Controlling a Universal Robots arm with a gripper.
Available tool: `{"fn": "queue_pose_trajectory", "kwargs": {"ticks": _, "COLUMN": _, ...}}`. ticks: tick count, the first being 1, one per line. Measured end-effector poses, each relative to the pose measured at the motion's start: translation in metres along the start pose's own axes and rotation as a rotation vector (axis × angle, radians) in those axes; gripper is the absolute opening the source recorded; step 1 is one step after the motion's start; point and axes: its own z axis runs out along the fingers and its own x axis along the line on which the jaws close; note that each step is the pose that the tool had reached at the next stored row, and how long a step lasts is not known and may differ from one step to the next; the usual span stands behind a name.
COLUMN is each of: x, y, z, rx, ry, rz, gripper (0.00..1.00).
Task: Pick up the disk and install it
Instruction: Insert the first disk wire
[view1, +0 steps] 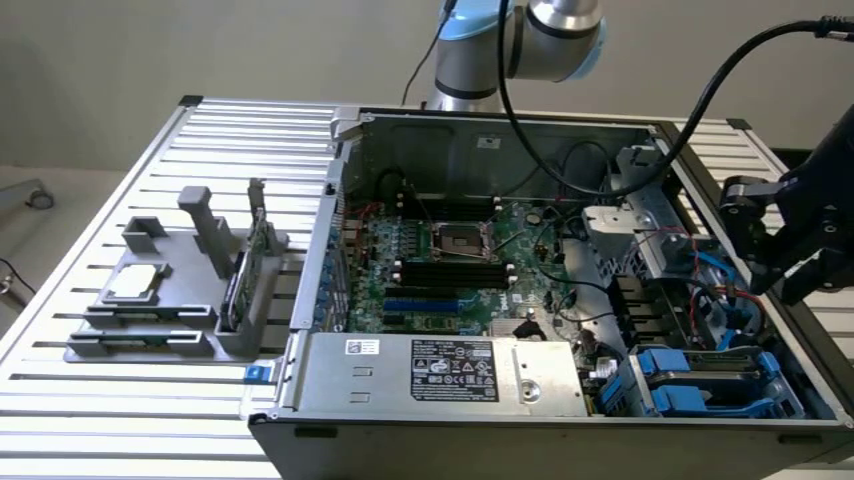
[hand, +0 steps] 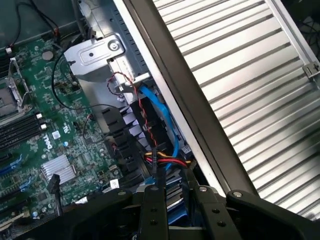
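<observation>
The disk (view1: 701, 385), silver-grey metal framed by blue carrier rails, lies flat in the drive bay at the near corner of the open computer case (view1: 534, 125), on the exterior view's right. My black gripper (view1: 774, 285) hangs over the case's wall on that side, above and behind the disk and apart from it. In the wrist view its two fingers (hand: 152, 210) stand apart around my gripper's midpoint (hand: 177, 192), with nothing gripped. Through the gap show blue plastic and a bundle of red, yellow and black wires (hand: 167, 160).
The motherboard (view1: 454, 270) fills the case floor, with a long grey box bearing a white sticker (view1: 441, 370) at the front. A blue cable (hand: 160, 110) runs along the case wall. On the slatted table (view1: 160, 420), a grey fixture (view1: 174, 330) holds a small silver chip (view1: 134, 285).
</observation>
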Motion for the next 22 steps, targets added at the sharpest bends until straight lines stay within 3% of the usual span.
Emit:
{"fn": "queue_pose_trajectory", "kwargs": {"ticks": 13, "x": 0.002, "y": -0.0053, "z": 0.02, "rx": 0.0213, "ry": -0.0584, "rz": 0.223, "gripper": 0.28}}
{"fn": "queue_pose_trajectory", "kwargs": {"ticks": 22, "x": 0.004, "y": -0.0094, "z": 0.0357, "rx": 0.0345, "ry": -0.0914, "rz": 0.346, "gripper": 0.28}}
